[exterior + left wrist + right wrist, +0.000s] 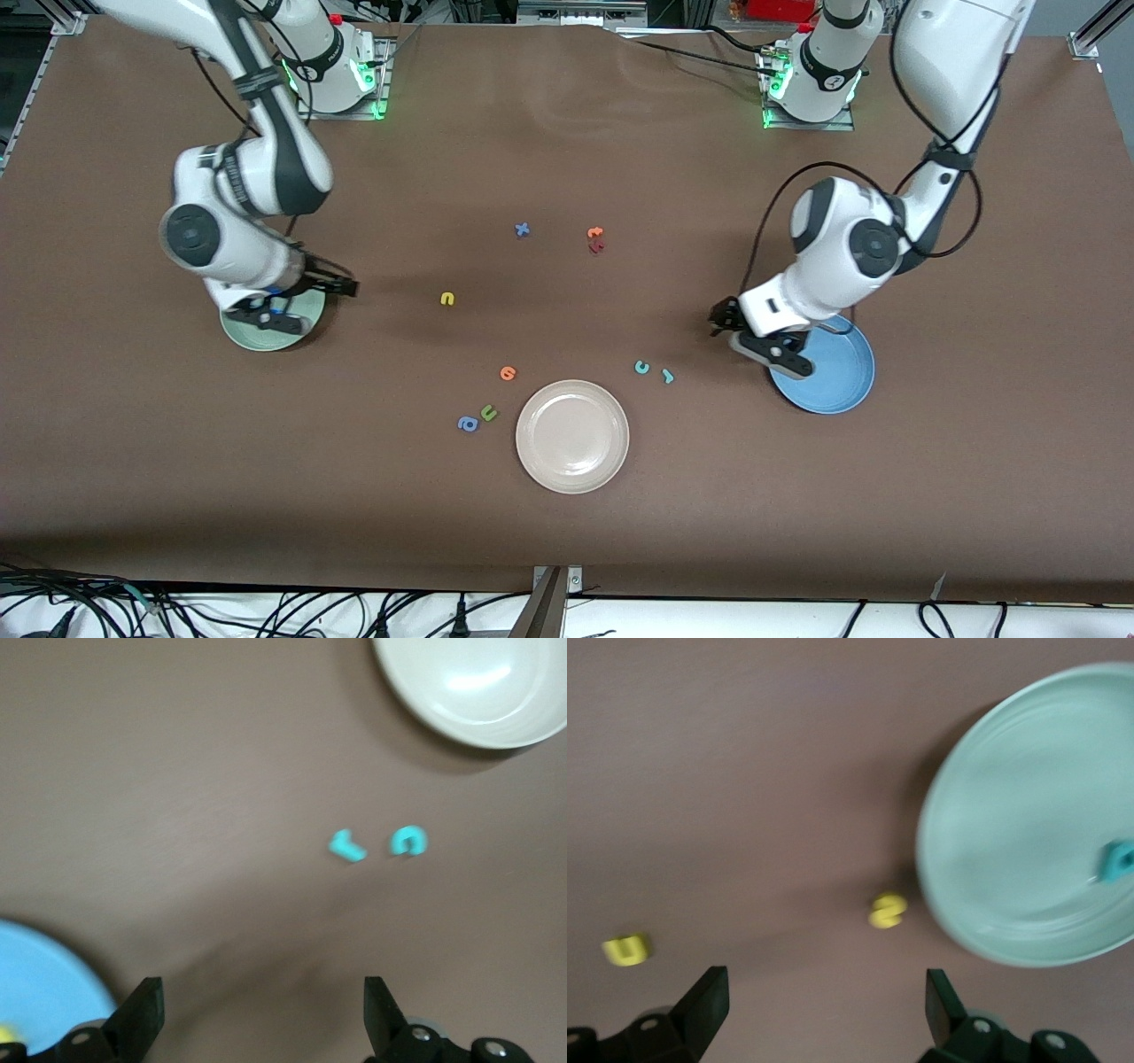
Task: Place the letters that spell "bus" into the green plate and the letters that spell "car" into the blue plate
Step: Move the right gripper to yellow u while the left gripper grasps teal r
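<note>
My right gripper (270, 317) (824, 1014) hangs open and empty by the rim of the pale green plate (257, 341) (1028, 815). A teal "b" (1118, 859) lies in that plate. A yellow "s" (887, 910) rests on the table just outside its rim, and a yellow "u" (447, 299) (626, 949) lies farther toward the table's middle. My left gripper (769, 347) (263, 1019) is open and empty at the edge of the blue plate (837, 381) (44, 988), where a bit of yellow (7, 1051) shows. The teal "c" (641, 366) (408, 842) and teal "r" (667, 376) (347, 847) lie between the blue plate and the beige plate.
A beige-white plate (572, 436) (469, 691) sits nearest the front camera, mid-table. Beside it lie an orange letter (508, 373), a green "u" (489, 412) and a blue "a" (467, 424). A blue "x" (523, 229) and orange-red letters (595, 237) lie nearer the bases.
</note>
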### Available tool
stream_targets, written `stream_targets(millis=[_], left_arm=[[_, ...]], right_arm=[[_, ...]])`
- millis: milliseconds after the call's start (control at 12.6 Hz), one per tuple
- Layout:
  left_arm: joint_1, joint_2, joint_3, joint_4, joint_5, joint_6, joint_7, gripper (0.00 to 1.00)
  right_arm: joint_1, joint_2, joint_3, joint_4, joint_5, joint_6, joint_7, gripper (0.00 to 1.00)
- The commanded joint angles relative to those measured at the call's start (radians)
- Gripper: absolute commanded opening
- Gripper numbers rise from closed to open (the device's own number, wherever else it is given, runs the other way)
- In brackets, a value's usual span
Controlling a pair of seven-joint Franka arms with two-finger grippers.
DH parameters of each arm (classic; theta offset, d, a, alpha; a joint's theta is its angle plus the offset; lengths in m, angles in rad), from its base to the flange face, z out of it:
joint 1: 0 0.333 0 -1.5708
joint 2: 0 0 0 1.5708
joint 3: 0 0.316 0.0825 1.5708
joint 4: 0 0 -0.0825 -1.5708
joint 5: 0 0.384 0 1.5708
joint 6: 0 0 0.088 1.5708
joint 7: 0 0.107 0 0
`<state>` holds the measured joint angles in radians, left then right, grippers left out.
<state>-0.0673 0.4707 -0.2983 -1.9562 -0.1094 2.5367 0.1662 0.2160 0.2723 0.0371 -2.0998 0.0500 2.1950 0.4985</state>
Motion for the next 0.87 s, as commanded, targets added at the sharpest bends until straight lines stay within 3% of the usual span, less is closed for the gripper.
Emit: stream_targets(millis=[0, 159, 397, 635, 715, 794], left_arm=[[-0.054, 0.164, 0.008, 0.173, 0.066, -0.012, 0.024, 0.97], [-0.074, 0.233, 0.005, 0.247, 0.221, -0.012, 0.078, 0.96], [-0.173, 0.290, 0.017, 0.296, 0.237, -0.012, 0.082, 0.90], [-0.183, 0.332, 0.033, 0.342, 0.240, -0.012, 0.156, 0.87], [-0.172, 0.336, 0.034, 0.342, 0.238, -0.012, 0.203, 0.87], [-0.169, 0.335, 0.037, 0.342, 0.240, -0.012, 0.228, 0.87]], right_arm=[[-0.004, 0.024, 0.093, 0.001, 0.010, 0.069, 0.190, 0.98], [0.025, 0.077, 0.122, 0.000, 0.010, 0.171, 0.308, 0.98], [0.095, 0.140, 0.130, -0.002, 0.008, 0.284, 0.399, 0.98], [0.123, 0.196, 0.130, -0.005, 0.002, 0.336, 0.387, 0.96], [0.126, 0.199, 0.129, -0.008, -0.007, 0.336, 0.385, 0.94], [0.126, 0.209, 0.129, -0.008, -0.010, 0.338, 0.381, 0.84]])
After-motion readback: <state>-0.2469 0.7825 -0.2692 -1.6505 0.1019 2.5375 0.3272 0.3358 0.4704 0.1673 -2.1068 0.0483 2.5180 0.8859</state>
